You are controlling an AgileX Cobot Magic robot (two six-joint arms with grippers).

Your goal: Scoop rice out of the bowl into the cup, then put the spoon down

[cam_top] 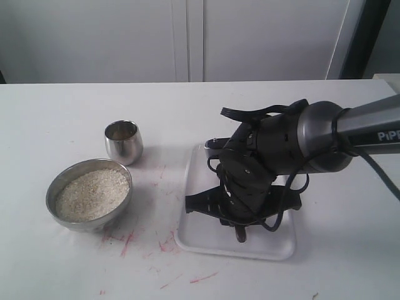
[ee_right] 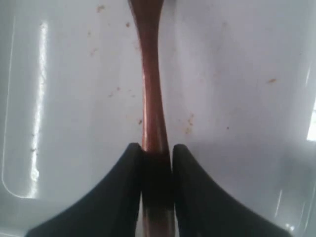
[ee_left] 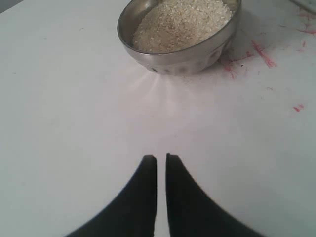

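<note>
The steel bowl [cam_top: 55, 186] holds a heap of pale rice [cam_top: 90, 194] at the left of the table. Just behind it stands the small shiny cup [cam_top: 123, 142]. My right gripper [ee_right: 157, 150] is shut on the slim handle of the brown wooden spoon [ee_right: 150, 89], low over the white tray [ee_right: 237, 98]. In the exterior view the right gripper [cam_top: 240, 224] points down into the tray and only a bit of the spoon [cam_top: 240, 235] shows; its scoop is hidden. My left gripper [ee_left: 161, 158] is shut and empty above bare table, short of the bowl [ee_left: 182, 57] and rice [ee_left: 180, 22].
The white tray [cam_top: 275, 251] lies right of the bowl, under the right arm [cam_top: 325, 134]. Red smears [cam_top: 128, 240] mark the table between bowl and tray. A white wall panel runs behind the table's far edge.
</note>
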